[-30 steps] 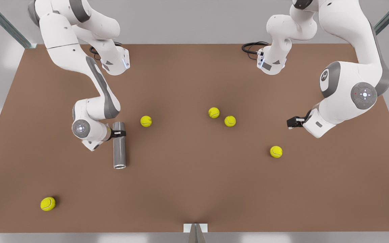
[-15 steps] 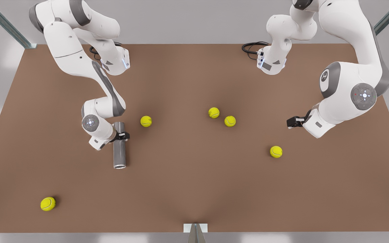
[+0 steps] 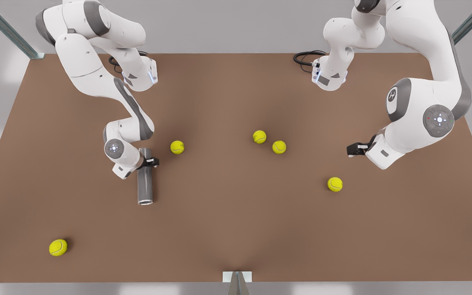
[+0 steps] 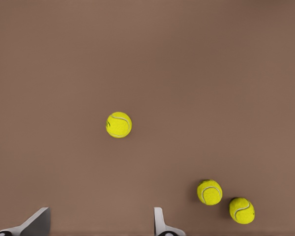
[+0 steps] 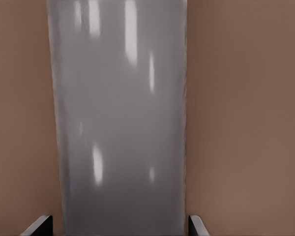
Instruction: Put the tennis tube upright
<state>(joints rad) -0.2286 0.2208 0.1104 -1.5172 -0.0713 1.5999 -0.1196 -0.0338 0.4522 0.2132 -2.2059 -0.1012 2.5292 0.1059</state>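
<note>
1. While the tennis tube (image 3: 145, 184) is lying flat on the brown table (image 3: 236, 229), left of centre in the front view, its long axis is running from far to near, with the pale-rimmed open end pointing at the near edge.
2. The right gripper (image 3: 149, 161) is reaching across the tube close to its far end. Its jaws are spread wide and straddling the grey wall, one finger on each side. In the right wrist view the tips are sitting just beside the tube's edges, and firm contact is not showing.
3. Since the hold is sitting at the far end, I am judging that tipping the tube up means swinging about the near rim or lifting the far end over it.
4. The left gripper (image 3: 350, 149) is waiting well apart at the front view's right, jaws apart and holding nothing, so the right arm is the nearer one.
5. Five tennis balls are lying scattered; the closest one (image 3: 177, 147) is sitting near the gripper's left.
6. The tube is showing no label or writing.
</note>
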